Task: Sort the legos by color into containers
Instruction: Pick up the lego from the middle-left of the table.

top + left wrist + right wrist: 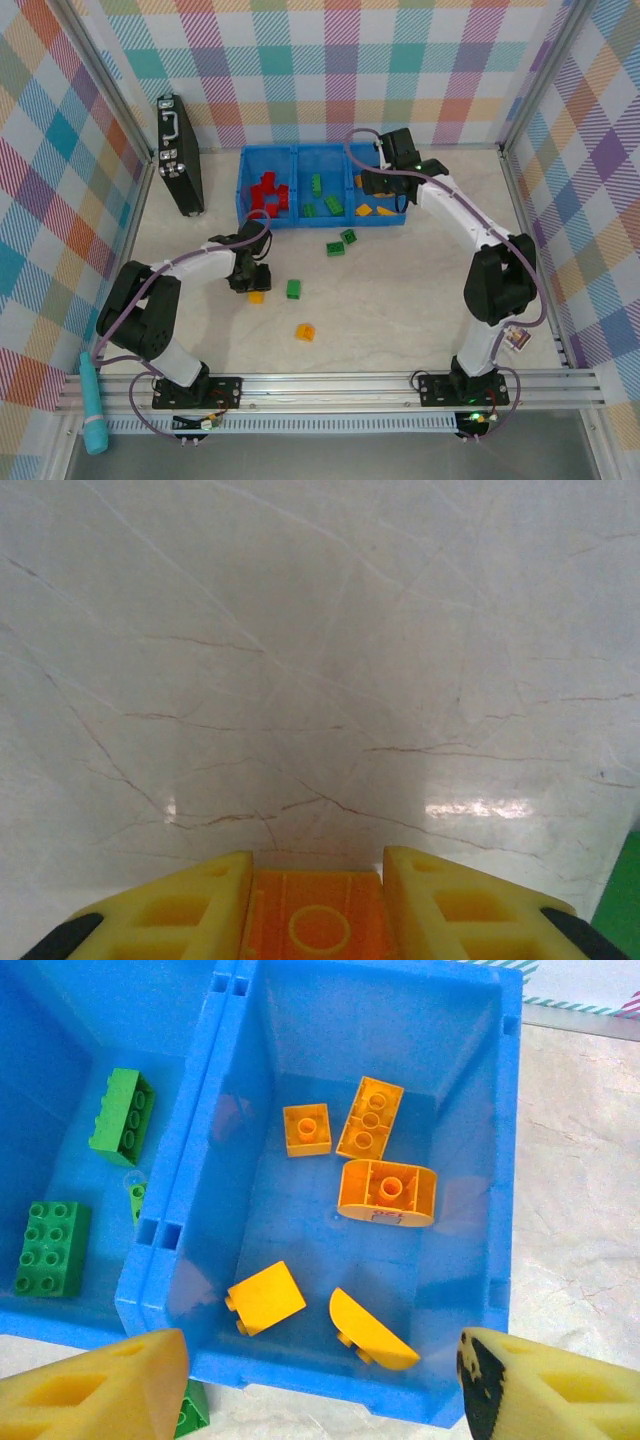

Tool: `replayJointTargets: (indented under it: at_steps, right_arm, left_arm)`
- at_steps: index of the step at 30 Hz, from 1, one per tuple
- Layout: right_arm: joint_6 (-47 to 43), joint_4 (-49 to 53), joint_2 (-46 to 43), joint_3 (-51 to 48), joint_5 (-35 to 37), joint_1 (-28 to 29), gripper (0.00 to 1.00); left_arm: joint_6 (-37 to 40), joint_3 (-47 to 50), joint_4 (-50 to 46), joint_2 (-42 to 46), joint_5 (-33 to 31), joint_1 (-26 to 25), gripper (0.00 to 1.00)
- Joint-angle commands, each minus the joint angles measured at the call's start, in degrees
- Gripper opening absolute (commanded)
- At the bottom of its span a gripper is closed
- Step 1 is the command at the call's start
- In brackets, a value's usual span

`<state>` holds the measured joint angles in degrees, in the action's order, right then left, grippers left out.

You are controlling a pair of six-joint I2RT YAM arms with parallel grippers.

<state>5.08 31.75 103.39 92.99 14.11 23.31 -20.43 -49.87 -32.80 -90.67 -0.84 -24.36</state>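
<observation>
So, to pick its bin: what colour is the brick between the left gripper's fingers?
Orange brick; left wrist view shows it best.

Blue bins (pixel 243 190); red bricks (pixel 268 195), green bricks (pixel 47 1248), orange bricks (pixel 387 1192); white veined table (pixel 400 300); pastel plaid walls (pixel 330 70); black case (pixel 178 155); yellow fingers (pixel 100 1390).

The containers (pixel 505 1160) are glossy plastic, the legos (pixel 388 1192) smooth plastic, the table (pixel 320 630) veined stone-look (polished, glinting).

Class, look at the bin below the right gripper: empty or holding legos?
Not empty: the bin holds five orange legos, loose on its floor.
</observation>
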Motion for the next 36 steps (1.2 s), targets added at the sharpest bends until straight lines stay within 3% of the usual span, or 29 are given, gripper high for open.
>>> replayJointTargets:
  at_steps: [1,5,12,18,26,36]
  right_arm:
    - [-0.43,-1.25,-2.12,-0.72,0.51,-0.06,0.72]
    - [0.02,-1.81,-3.89,-3.04,-4.1,-0.02,0.73]
    - [3.92,-8.4,-13.69,-15.58,-23.54,0.11,0.76]
    - [7.89,-22.42,-23.91,-28.61,-38.05,1.45,0.85]
    - [8.67,-30.91,-19.34,-29.47,-34.59,11.49,0.88]
    - [9.65,-36.99,-9.95,-24.0,-34.93,14.99,0.91]
  left_arm:
    - [-1.04,-1.91,-2.35,2.26,1.01,-0.6,0.3]
    - [-0.89,-7.32,-4.72,4.98,1.15,-0.6,0.3]
    - [-2.2,-17.91,-3.68,6.47,5.57,-0.18,0.3]
    - [-8.01,-22.94,3.21,6.15,11.36,1.24,0.3]
    - [-18.16,-24.2,11.73,3.23,18.96,2.21,0.28]
    - [-22.68,-23.43,13.58,5.32,20.61,2.32,0.28]
